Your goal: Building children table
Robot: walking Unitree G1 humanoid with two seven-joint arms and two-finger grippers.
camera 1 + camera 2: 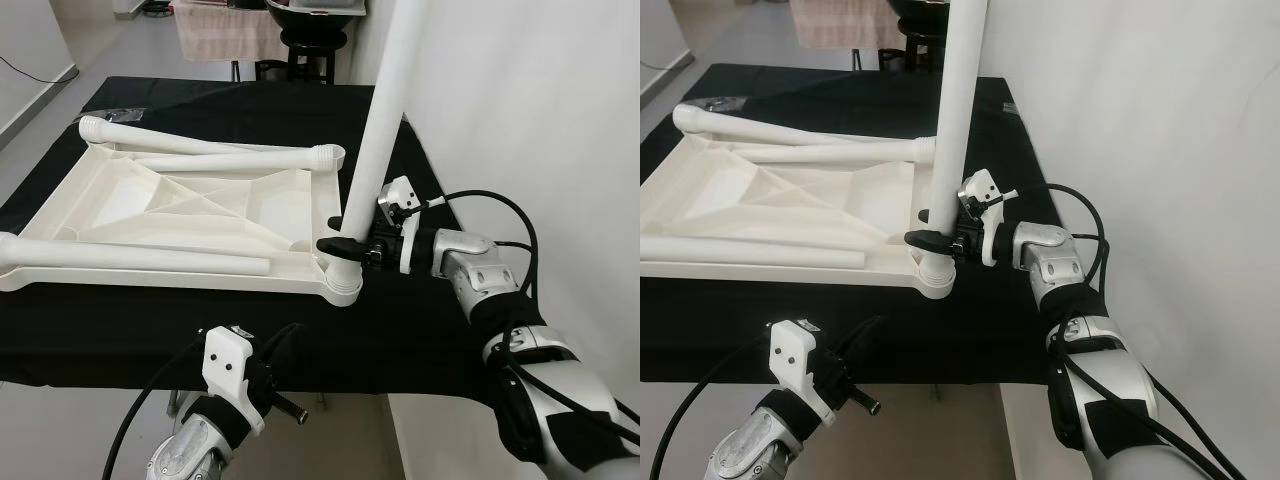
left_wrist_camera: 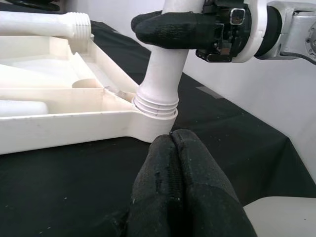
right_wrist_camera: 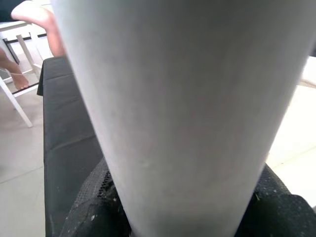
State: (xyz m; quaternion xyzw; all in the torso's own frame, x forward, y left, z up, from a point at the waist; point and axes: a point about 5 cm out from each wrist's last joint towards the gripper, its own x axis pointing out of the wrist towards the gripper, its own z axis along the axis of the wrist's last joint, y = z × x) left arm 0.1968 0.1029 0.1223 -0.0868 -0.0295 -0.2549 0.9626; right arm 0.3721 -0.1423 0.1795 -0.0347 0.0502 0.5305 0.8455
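White moulded plastic makes up the upside-down children's tabletop (image 1: pixel 150 215), which lies ribbed side up on the black-clothed table (image 1: pixel 420 330). Four long white plastic tube legs can be counted: three loose ones lying on the tabletop, two along its far edge (image 1: pixel 210 150) and one along its near edge (image 1: pixel 130 255), and an upright fourth leg (image 1: pixel 385 110) whose threaded foot sits in the near right corner socket (image 1: pixel 343 283). The left end effector (image 2: pixel 170 140) hangs low at the table's near edge with its fingers pressed together, empty, pointing at that socket from just in front. The right end effector (image 1: pixel 335 246) is clamped around the upright leg just above the socket, reaching in from the right. That leg's long axis stands nearly vertical, leaning slightly rightward, so seating it likely depends on turning about that axis, and the right arm already holds it.
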